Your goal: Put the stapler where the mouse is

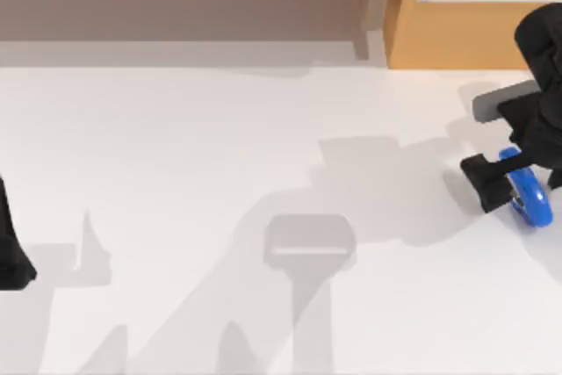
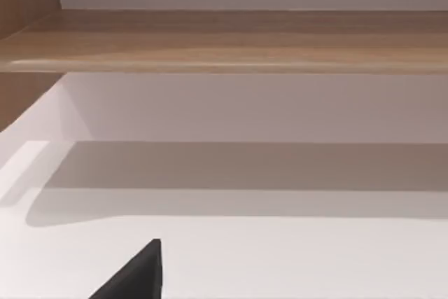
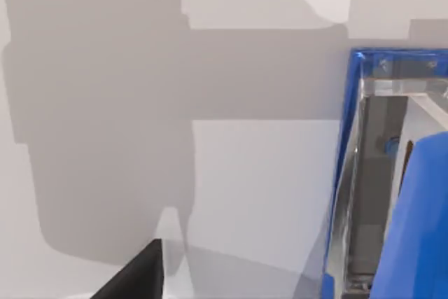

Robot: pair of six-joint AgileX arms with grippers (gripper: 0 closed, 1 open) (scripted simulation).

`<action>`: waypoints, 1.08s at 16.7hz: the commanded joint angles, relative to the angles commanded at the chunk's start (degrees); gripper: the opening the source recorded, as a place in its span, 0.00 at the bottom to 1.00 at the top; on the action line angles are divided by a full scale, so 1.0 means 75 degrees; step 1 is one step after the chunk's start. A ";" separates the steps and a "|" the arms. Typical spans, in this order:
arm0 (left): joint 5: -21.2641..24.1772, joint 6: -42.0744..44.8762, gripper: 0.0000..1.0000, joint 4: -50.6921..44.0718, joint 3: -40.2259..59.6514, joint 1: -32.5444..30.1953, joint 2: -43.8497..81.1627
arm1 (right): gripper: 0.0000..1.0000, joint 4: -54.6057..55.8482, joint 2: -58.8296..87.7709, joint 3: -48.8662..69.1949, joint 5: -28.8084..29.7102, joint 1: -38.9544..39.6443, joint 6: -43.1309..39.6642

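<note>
1. The stapler (image 1: 529,197) is beside the right gripper (image 1: 518,189) at the table's (image 1: 219,147) right edge — the grasping step, by appearance.
2. No mouse is seen — its spot must be located next.
3. The left arm is parked at the left edge.

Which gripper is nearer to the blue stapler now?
Right. The right gripper is at the stapler, near the table's right edge. The left arm sits at the far left edge.

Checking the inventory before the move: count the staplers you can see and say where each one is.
1. The blue stapler is at the table's right edge, beside the right gripper. The arm covers that corner, so something else could be hidden there.
</note>
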 joint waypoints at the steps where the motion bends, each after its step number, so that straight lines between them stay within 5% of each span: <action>1: 0.0000 0.0000 1.00 0.0000 0.0000 0.0000 0.0000 | 0.62 0.0000 0.0000 0.0000 0.0000 0.0000 0.0000; 9: 0.0000 0.0000 1.00 0.0000 0.0000 0.0000 0.0000 | 0.02 0.0000 0.0000 0.0000 0.0000 0.0000 0.0000; 18: 0.0000 0.0000 1.00 0.0000 0.0000 0.0000 0.0000 | 0.00 -0.0041 -0.0115 0.0035 -0.0003 -0.0014 0.0011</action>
